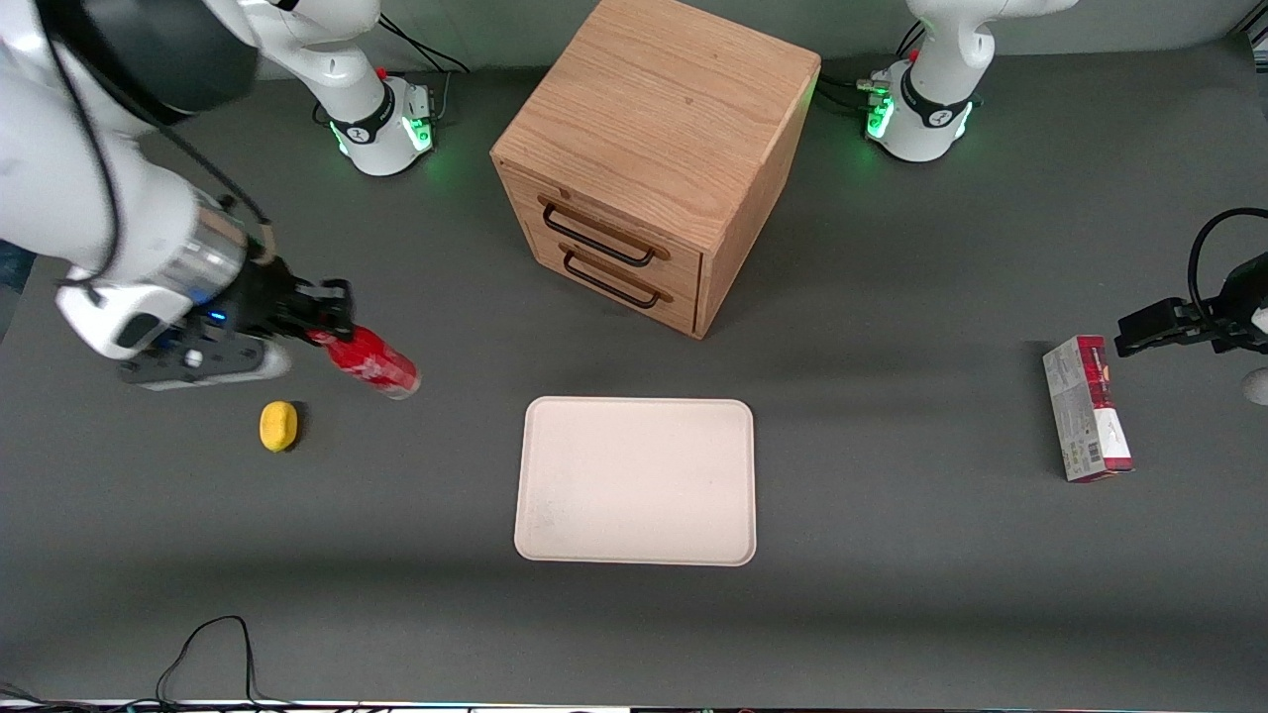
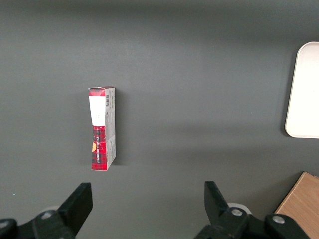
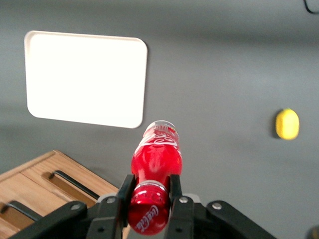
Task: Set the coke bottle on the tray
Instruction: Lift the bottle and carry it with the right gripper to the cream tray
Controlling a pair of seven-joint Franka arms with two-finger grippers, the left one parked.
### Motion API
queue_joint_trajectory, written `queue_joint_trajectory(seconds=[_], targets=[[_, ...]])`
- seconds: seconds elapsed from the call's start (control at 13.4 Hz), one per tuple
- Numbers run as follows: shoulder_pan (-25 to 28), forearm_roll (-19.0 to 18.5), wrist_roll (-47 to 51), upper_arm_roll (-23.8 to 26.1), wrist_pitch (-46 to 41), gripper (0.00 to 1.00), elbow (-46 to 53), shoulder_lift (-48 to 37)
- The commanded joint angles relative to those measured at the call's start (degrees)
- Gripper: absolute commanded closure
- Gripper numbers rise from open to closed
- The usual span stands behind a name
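The coke bottle (image 1: 371, 362) is a slim red bottle with white script. My right gripper (image 1: 322, 322) is shut on its neck just below the red cap and holds it tilted above the table, toward the working arm's end. In the right wrist view the bottle (image 3: 155, 157) sticks out from between the gripper (image 3: 149, 191) fingers, cap toward the camera. The cream-white tray (image 1: 636, 480) lies flat on the table in front of the cabinet, apart from the bottle. It also shows in the right wrist view (image 3: 84, 78) and partly in the left wrist view (image 2: 304, 97).
An oak two-drawer cabinet (image 1: 654, 158) stands farther from the front camera than the tray. A yellow lemon (image 1: 278, 426) lies near the bottle, nearer the camera. A red-and-grey carton (image 1: 1087, 408) lies toward the parked arm's end.
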Motion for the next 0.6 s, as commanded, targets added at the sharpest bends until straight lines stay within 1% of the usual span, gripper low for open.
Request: queue_joint_trajectory(seconds=[0.0,0.07,0.3,0.45,0.52], targets=[[-0.1,-2.1,4.0,4.8,1.3,0.9,7.4,5.8],[0.2,-2.7,4.0,5.6,3.6,0.9,7.4,7.4],[0.2,-10.0,3.5,12.3,11.3,0.89,7.5,14.3],[0.4,-12.0,3.1,13.0,18.6,0.89,7.5,19.4],[0.5,-14.0,2.6,13.0,22.0,0.89,7.4,21.8]])
